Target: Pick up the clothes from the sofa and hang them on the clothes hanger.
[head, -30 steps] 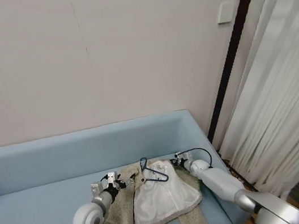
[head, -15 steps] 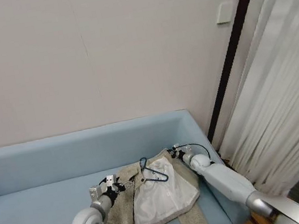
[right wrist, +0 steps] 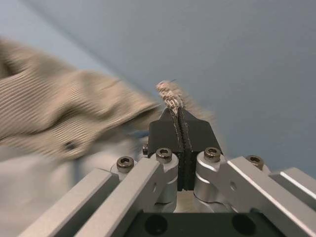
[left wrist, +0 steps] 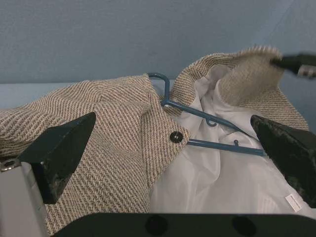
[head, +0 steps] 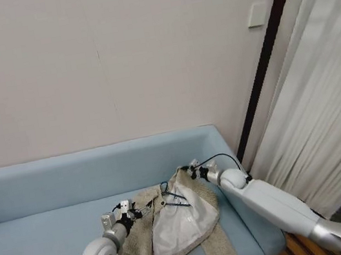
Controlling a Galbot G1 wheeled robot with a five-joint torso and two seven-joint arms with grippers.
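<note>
The right pincer (head: 189,171) has been raised and drawn towards the backrest of the pale blue fabric sofa (head: 37,189) since a second ago. The collar edge of the beige tweed jacket with white lining (head: 174,225) has been lifted along with it. In the right wrist view, a tuft of that tweed is seen clamped between the tightly closed pads (right wrist: 165,131).

The rest of the jacket is left spread open on the seat near the sofa's right end, lining upward. The thin blue wire hanger (head: 174,197) is lodged inside the garment, hook poking out at the neck, bars laid across the lining.

The left pincer (head: 127,211) is held low just beside the lapel on the left, fingers spread wide, nothing gripped. A black button (left wrist: 176,137) is framed between them.

The tall dark metal clothes stand (head: 262,63) is seen beyond the sofa's right arm, beside the white pleated curtain (head: 332,113). That padded arm is set between garment and stand.
</note>
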